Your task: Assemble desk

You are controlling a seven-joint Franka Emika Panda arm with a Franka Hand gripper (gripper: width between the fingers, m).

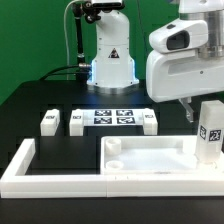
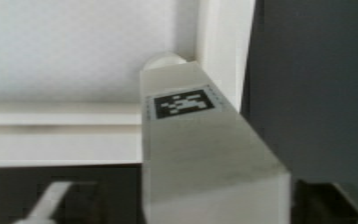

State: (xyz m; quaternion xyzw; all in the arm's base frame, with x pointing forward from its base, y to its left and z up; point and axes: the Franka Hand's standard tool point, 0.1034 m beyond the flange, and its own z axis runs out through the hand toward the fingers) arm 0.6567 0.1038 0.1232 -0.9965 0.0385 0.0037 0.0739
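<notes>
The white rimmed tabletop [image 1: 150, 160] lies flat at the front of the table, rim up. My gripper [image 1: 207, 106] is closing on one white block leg [image 1: 210, 132] that stands upright at the tabletop's corner on the exterior view's right. In the wrist view this leg [image 2: 202, 140] fills the middle, its tag facing the camera, with the tabletop's inner face [image 2: 69, 60] and rim [image 2: 51, 135] behind it. Three more legs [image 1: 49, 122] [image 1: 76, 121] [image 1: 149, 121] stand in a row behind the tabletop. This leg stands on the tabletop.
The marker board [image 1: 112, 117] lies between the loose legs. The low white border fence [image 1: 40, 175] runs along the front and up the exterior view's left. The robot base [image 1: 110, 60] stands at the back centre.
</notes>
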